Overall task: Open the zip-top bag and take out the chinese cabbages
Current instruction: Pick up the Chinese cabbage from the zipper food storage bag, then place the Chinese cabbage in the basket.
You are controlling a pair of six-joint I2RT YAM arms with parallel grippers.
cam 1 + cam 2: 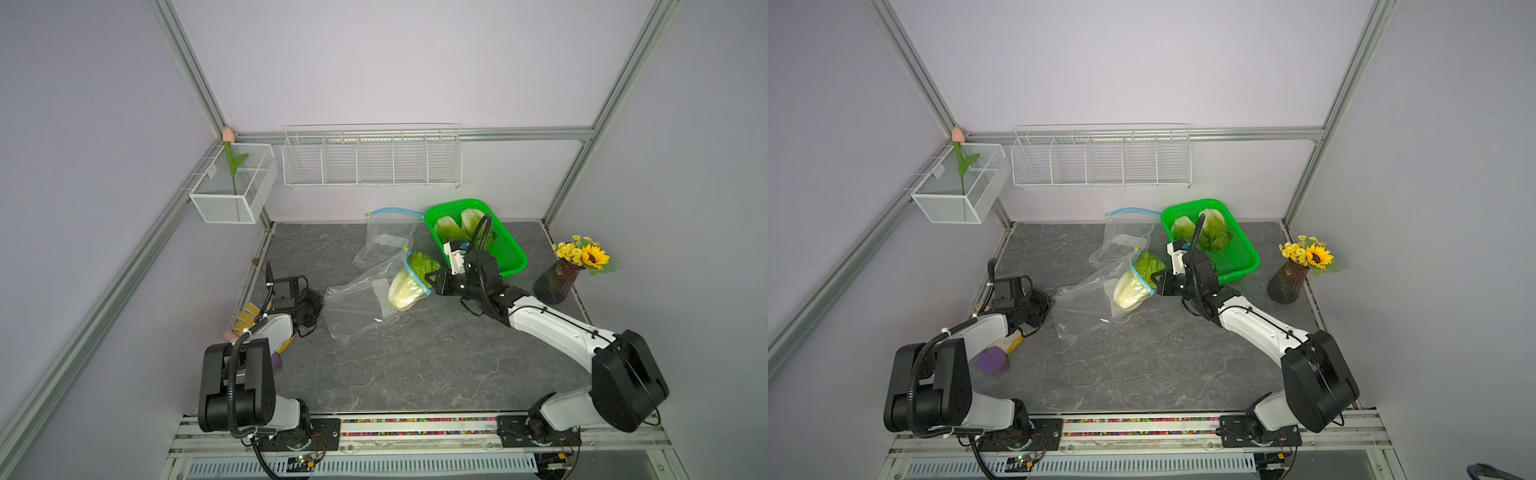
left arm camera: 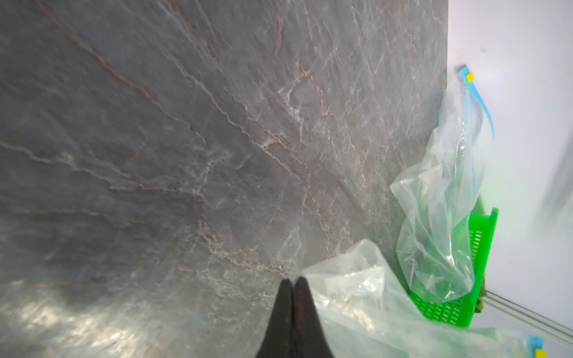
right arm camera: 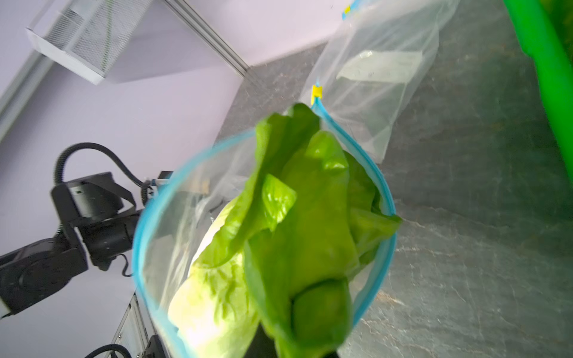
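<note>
At right gripper [image 1: 432,281] tips: cabbage [image 1: 405,291], crinkled green leaves, pale base, half in zip-top bag [image 1: 353,299]; right gripper pinches leaves; left gripper [image 2: 293,291] closed.

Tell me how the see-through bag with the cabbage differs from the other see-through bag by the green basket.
The clear plastic front bag holds a light-green cabbage; the clear plastic back bag holds none. The front bag is held up at a slant; the back bag stands crumpled. Both have blue zips.

We note the bag [image 1: 353,303] as thin, clear, glossy, crinkled plastic, the cabbage [image 3: 310,201] leaves shiny and smooth, the tabletop [image 1: 415,365] veined grey stone-look with dull sheen, the basket [image 1: 455,203] perforated green plastic, the rack [image 1: 372,166] white-coated wire.
</note>
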